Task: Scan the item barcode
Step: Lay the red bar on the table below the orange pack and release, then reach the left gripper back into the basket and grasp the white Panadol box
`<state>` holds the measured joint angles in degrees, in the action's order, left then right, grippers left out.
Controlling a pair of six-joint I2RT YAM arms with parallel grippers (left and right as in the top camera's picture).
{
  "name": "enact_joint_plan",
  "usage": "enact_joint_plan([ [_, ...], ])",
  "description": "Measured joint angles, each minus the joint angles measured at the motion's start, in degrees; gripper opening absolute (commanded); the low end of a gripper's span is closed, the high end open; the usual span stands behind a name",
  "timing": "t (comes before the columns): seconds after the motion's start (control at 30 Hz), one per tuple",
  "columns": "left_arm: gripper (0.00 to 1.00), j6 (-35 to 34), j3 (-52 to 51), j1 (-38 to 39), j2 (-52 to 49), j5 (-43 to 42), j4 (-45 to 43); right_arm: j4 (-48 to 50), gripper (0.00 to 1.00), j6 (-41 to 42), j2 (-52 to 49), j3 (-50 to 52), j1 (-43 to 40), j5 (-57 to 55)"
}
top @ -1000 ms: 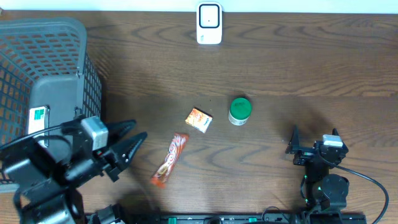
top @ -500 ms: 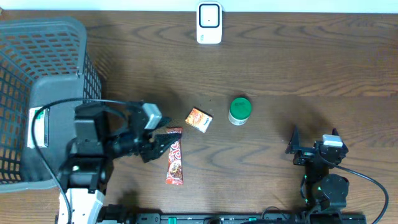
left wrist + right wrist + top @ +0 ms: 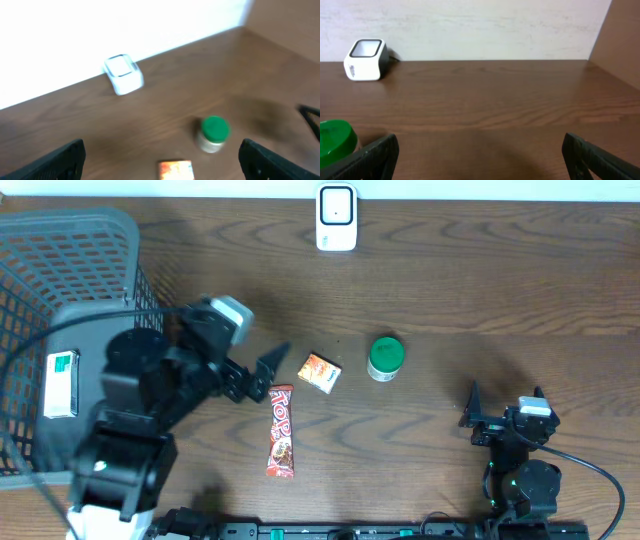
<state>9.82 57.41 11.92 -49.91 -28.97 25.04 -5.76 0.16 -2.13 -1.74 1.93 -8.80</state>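
Two grippers show, and both stand wide with nothing between their fingers. Taking the wall side of the table [image 3: 450,290] as twelve o'clock, the left gripper [image 3: 268,377] hangs over the wood left of centre, its fingers pointing toward three o'clock; from its own camera the left gripper [image 3: 162,157] has a dark fingertip at each lower corner and the small orange box on the table between them. Just at its six o'clock lies the candy bar [image 3: 281,431], a red wrapper flat on the table with its length running twelve to six, its top end close under the fingers though I cannot tell if it touches them. Just at the gripper's three o'clock sits a small orange box [image 3: 320,372], and farther the same way a green-lidded jar [image 3: 385,357] stands upright. The white scanner [image 3: 336,217] is well off at twelve o'clock, against the wall. At nine o'clock, behind the left arm, stands a grey mesh basket [image 3: 60,260] with a white and green pack inside. The right gripper [image 3: 505,408] rests low at about four o'clock, well apart from everything, and its camera sees the jar's lid at the left edge.
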Motion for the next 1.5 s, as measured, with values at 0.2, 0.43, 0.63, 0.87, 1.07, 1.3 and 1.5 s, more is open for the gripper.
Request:
enact_joint_plan([
  [0.2, 0.96, -3.87, 18.71, -5.64, -3.67, 15.06, 12.79, -0.02, 0.99, -0.02, 0.0, 0.0, 0.0, 0.0],
  [0.43, 0.96, -8.81, 28.59, -26.05, -10.62, 20.04, 24.48, -0.02, 0.99, -0.02, 0.0, 0.0, 0.0, 0.0],
  [0.63, 0.97, -8.31, 28.7, -39.78, -12.24, 20.74, 28.02, -0.02, 0.99, -0.02, 0.0, 0.0, 0.0, 0.0],
  [0.87, 0.97, -0.5, 28.7, -44.57, -12.94, 20.79, 28.28, -0.02, 0.99, -0.02, 0.0, 0.0, 0.0, 0.0],
  [1.07, 0.97, 9.49, 25.03, -44.68, -18.08, 20.81, 29.29, -0.02, 0.99, -0.02, 0.0, 0.0, 0.0, 0.0],
  [1.3, 0.97, 14.45, 21.24, -44.83, -30.18, 30.27, 31.21, -0.02, 0.99, -0.02, 0.0, 0.0, 0.0, 0.0],
  [1.5, 0.97, 15.63, 21.24, -44.94, -37.31, 37.29, 29.99, -0.02, 0.99, -0.02, 0.0, 0.0, 0.0, 0.0],
])
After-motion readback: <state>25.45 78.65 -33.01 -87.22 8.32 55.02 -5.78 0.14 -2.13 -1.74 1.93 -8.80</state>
